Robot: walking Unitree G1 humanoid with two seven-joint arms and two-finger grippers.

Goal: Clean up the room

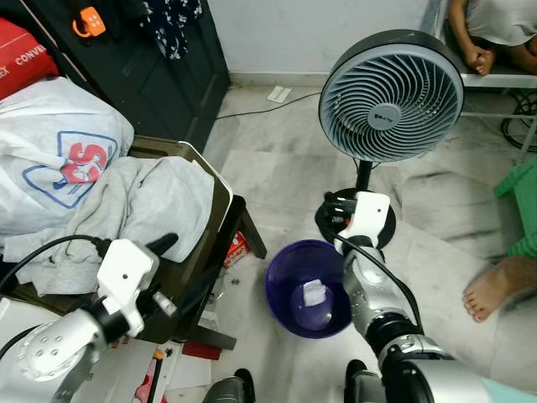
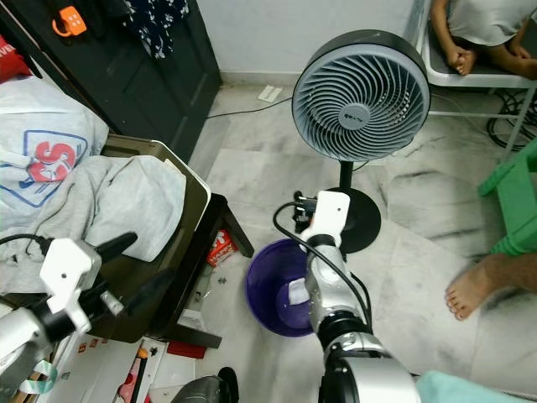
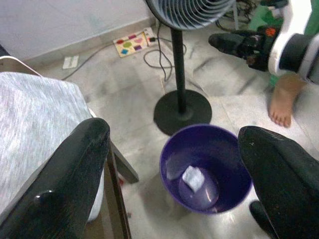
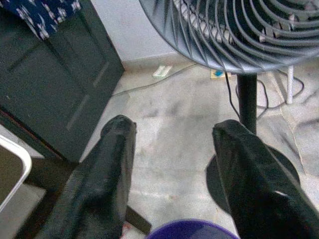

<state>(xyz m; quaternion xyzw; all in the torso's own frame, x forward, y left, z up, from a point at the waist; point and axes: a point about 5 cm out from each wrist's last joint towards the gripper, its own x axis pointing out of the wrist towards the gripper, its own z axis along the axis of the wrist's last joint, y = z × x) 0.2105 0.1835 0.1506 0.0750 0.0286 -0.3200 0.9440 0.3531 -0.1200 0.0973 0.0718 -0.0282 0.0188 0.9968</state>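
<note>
Hiding part of the purple bin point(image 1: 289, 290), right pincer point(image 4: 174, 174) hangs spread; left pincer point(image 3: 174, 174) likewise.

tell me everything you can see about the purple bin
The purple bin is a round, open-topped bucket, plastic by its look, standing upright on the pale marble floor. It sits just in front of the fan base, beside the chair leg. Inside, one crumpled white scrap lies on the bottom. The right gripper hovers above its far rim, not touching.
</note>
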